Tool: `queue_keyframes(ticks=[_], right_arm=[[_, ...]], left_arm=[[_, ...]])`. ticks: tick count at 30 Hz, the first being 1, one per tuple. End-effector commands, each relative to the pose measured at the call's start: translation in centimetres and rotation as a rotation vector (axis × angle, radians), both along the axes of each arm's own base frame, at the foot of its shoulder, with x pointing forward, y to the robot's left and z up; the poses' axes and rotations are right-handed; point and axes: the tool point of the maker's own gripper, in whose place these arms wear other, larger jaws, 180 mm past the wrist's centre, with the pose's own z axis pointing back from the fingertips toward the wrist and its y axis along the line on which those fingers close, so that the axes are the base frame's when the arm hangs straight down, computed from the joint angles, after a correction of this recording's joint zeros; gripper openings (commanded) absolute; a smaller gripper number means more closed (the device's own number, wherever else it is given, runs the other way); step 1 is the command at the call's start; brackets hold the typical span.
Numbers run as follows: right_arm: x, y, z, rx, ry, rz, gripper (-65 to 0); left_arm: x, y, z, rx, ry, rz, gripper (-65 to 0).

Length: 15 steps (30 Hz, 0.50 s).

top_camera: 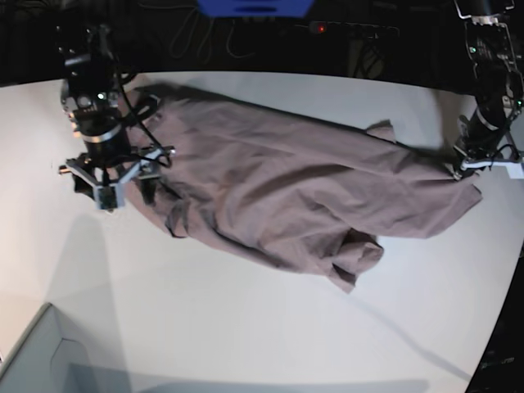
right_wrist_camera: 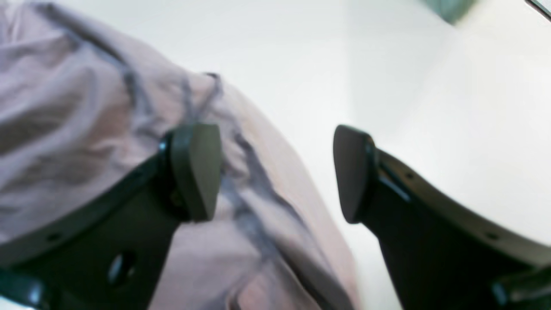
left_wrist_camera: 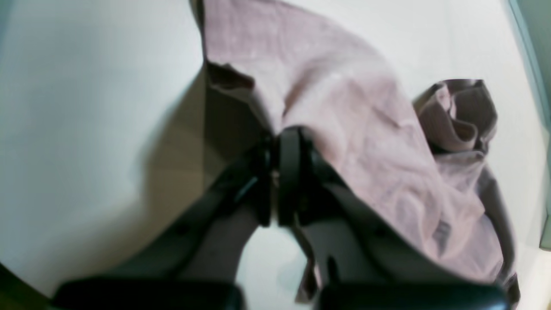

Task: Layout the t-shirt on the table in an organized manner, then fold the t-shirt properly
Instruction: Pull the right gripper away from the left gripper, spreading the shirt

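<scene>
surface: white table (top_camera: 246,327), matte, curved edge
on it: mauve t-shirt (top_camera: 286,192), wrinkled, spread across the far half
near corner: grey box (top_camera: 37,356)

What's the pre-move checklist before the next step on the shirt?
1. Left gripper clamped on the t-shirt: ok, fingers closed with fabric pinched between them.
2. Right gripper free of cloth: ok, fingers wide apart, nothing between them; one finger overlaps the shirt edge in the wrist view, contact cannot tell.
3. Shirt fully on the table: ok, no part hangs over an edge in the base view.
4. Shirt laid flat: not ok, wrinkled, with a bunched fold at its near edge.
5. Sleeves and collar located: cannot tell, the fabric is too crumpled.
6. Grey box corner away from the shirt: ok, it sits apart at the near corner.
</scene>
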Motion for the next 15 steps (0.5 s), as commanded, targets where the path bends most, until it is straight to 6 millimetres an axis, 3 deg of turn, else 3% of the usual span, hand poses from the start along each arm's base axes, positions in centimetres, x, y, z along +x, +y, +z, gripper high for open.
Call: queue_keyframes(ticks=[1, 6, 13, 15], right_arm=[[1.2, 0.6, 0.6, -0.003, -0.032, 0.041, -23.5], [2.9, 2.3, -2.4, 0.007, 0.054, 0.166, -23.8], [4.3, 1.6, -5.2, 0.01, 0.128, 0.154, -24.3], [4.5, 1.4, -5.3, 0.007, 0.132, 0.151, -28.2]], left_arm=[[0.4, 0.7, 1.1, 0.025, -0.034, -0.001, -65.0], [0.1, 0.7, 0.9, 0.025, -0.026, -0.002, -65.0], [-0.4, 0.7, 0.6, 0.024, -0.015, 0.0, -65.0], [-0.5, 0.8, 0.6, 0.026, -0.016, 0.003, -65.0]])
